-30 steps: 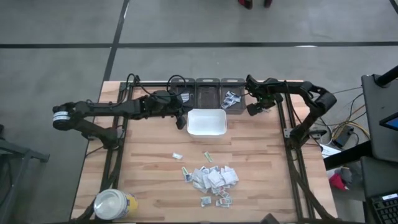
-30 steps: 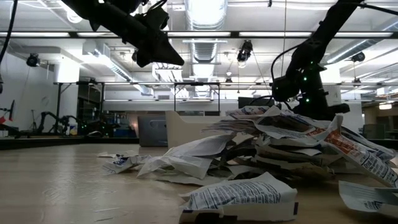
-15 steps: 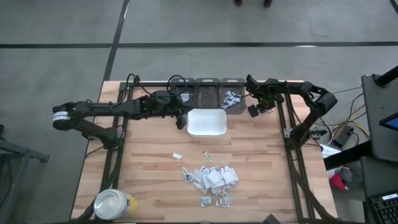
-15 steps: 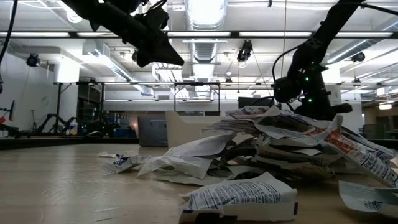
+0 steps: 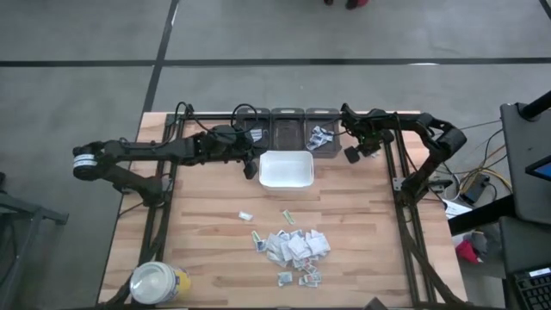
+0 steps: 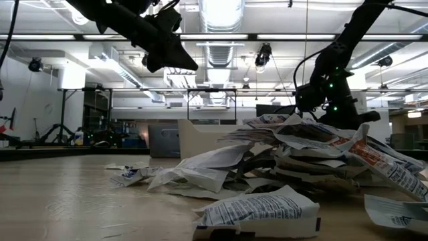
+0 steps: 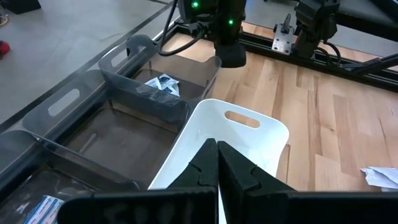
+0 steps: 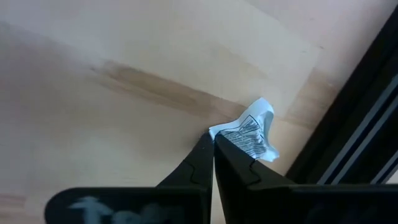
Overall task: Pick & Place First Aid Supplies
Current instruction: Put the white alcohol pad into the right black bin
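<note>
Overhead, most first aid packets (image 5: 295, 246) lie heaped on the table's near half; a few sit in the grey bin (image 5: 320, 138). Level with the tabletop, the heap sprawls sideways. At the right wrist, the right gripper (image 8: 213, 144) pinches one crumpled packet (image 8: 251, 133), pointing away from the fingertips. The left gripper (image 7: 217, 163), closed and empty, hovers over the white tray (image 7: 267, 134).

In the high view the yellow jar (image 5: 158, 285) is just above the lower edge. The print on the heaped packets (image 5: 294, 248) is too small to read. In the low view that heap (image 6: 294, 161) hides most of the white tray (image 6: 200, 138).
</note>
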### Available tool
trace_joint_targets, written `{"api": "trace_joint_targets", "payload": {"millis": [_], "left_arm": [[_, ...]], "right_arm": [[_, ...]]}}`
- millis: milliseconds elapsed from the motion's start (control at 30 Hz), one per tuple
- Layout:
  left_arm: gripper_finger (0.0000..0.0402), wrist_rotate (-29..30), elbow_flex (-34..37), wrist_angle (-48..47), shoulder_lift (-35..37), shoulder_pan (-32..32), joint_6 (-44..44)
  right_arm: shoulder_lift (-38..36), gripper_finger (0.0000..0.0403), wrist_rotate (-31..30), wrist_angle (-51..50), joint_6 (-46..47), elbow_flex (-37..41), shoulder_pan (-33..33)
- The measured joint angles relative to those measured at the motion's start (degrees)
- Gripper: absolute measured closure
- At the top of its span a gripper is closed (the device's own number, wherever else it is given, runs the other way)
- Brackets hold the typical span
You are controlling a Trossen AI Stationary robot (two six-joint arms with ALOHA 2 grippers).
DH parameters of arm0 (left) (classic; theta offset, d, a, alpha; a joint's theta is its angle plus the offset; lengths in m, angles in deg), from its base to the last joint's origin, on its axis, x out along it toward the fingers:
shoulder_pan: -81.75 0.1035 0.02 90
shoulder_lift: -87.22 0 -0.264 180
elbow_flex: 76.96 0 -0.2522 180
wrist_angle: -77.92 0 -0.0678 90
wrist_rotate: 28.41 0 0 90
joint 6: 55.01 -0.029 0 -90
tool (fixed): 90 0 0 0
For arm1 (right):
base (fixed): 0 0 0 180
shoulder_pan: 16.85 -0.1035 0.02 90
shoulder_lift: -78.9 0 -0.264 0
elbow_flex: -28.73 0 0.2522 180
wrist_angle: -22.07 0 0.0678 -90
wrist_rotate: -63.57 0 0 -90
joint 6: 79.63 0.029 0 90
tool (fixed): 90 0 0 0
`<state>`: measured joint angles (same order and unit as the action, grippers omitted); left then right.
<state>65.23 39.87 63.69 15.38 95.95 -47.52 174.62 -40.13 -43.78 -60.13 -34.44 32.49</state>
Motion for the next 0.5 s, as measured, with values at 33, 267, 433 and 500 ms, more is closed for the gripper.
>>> {"api": "trace_joint_targets", "payload": {"millis": [33,267,433,500], "left_arm": [[0.0402,0.0,0.0,0.0,0.0,0.0,0.0],[0.0402,0.0,0.0,0.0,0.0,0.0,-0.2],[0.0402,0.0,0.0,0.0,0.0,0.0,-1.4],[0.0402,-0.1,0.0,0.0,0.0,0.0,-1.7]], "right_arm": [[0.0,0.0394,0.0,-0.3,-0.3,0.0,0.0],[-2.8,0.0394,0.3,-6.7,-1.9,-0.1,0.0],[-10.9,0.0394,3.1,-11.7,-3.3,-0.8,0.0],[-15.5,0.0394,7.5,-11.6,-4.7,-1.1,0.0]]}}
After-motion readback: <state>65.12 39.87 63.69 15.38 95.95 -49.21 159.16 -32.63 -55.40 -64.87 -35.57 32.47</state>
